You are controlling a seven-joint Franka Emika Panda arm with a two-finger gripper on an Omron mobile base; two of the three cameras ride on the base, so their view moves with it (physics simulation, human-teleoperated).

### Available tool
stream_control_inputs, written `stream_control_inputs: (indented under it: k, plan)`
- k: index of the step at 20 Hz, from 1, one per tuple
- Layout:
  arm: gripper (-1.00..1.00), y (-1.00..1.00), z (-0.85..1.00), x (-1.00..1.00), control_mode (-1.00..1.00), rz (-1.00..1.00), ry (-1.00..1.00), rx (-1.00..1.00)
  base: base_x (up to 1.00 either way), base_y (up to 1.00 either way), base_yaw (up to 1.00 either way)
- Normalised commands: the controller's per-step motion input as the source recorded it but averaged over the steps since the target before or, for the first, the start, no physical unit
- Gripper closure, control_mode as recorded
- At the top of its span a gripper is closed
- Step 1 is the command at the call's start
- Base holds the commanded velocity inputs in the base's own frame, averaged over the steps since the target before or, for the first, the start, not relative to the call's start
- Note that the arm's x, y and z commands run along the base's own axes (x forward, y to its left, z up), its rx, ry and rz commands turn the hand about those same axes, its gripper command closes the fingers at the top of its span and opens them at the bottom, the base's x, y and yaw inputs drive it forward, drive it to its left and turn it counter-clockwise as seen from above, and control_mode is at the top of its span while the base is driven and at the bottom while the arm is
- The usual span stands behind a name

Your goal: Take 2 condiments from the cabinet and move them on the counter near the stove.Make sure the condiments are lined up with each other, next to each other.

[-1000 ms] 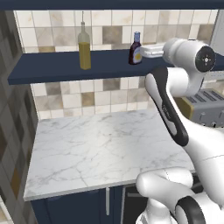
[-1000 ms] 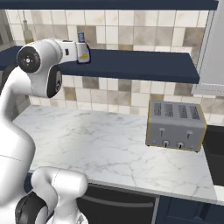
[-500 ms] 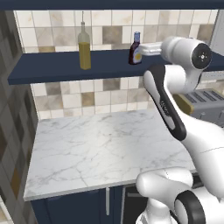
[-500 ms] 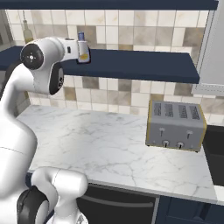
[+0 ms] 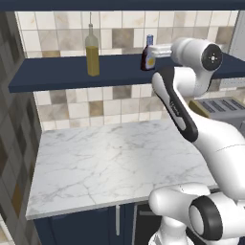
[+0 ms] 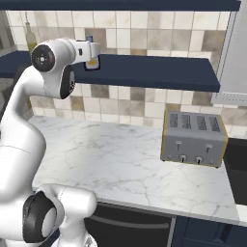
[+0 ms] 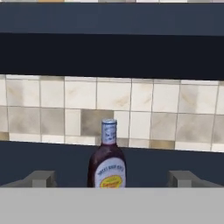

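Note:
Two condiments stand on the navy shelf cabinet (image 5: 48, 76). The tall slim oil bottle (image 5: 92, 50) is at the left, also seen as the oil bottle (image 6: 31, 38). The dark red-brown bottle (image 5: 149, 53) with blue cap and pale label stands further right. My gripper (image 5: 154, 51) is raised to shelf height right beside it, open. In the hand view the dark bottle (image 7: 108, 162) stands upright, centred ahead of the gripper (image 7: 111, 179), with a fingertip (image 7: 41, 178) well off to each side. The hand partly hides the dark bottle (image 6: 92, 61). White marble counter (image 5: 105, 162) lies below. The stove is out of view.
A grey four-slot toaster (image 6: 193, 137) sits on the counter to the right, under the shelf (image 6: 154, 72). Beige-grey tiles back the shelf. A tiled wall borders the counter's left end (image 5: 19, 143). A dark surface (image 6: 239, 169) lies past the toaster.
The hand has risen and moved in toward the dark bottle on the shelf. The jaws have stayed wide open, and both bottles stand where they were.

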Motion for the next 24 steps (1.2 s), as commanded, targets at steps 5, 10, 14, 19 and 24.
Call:
stream_control_inputs:
  k: [5, 10, 14, 19, 24]
  plan:
    - [-1.0, 0.0, 0.0, 0.25, -1.0, 0.0, 0.0, 0.0, 0.0, 0.0, 0.0]
    - [-1.0, 0.0, 0.0, 0.15, -1.0, 0.0, 0.0, 0.0, 0.0, 0.0, 0.0]
    - [-1.0, 0.0, -0.02, 0.12, -1.0, 0.0, 0.0, 0.0, 0.0, 0.0, 0.0]
    - [-1.0, 0.0, -0.08, 0.18, -1.0, 0.0, 0.0, 0.0, 0.0, 0.0, 0.0]
    - [-1.0, 0.0, -0.13, 0.23, -1.0, 0.0, 0.0, 0.0, 0.0, 0.0, 0.0]
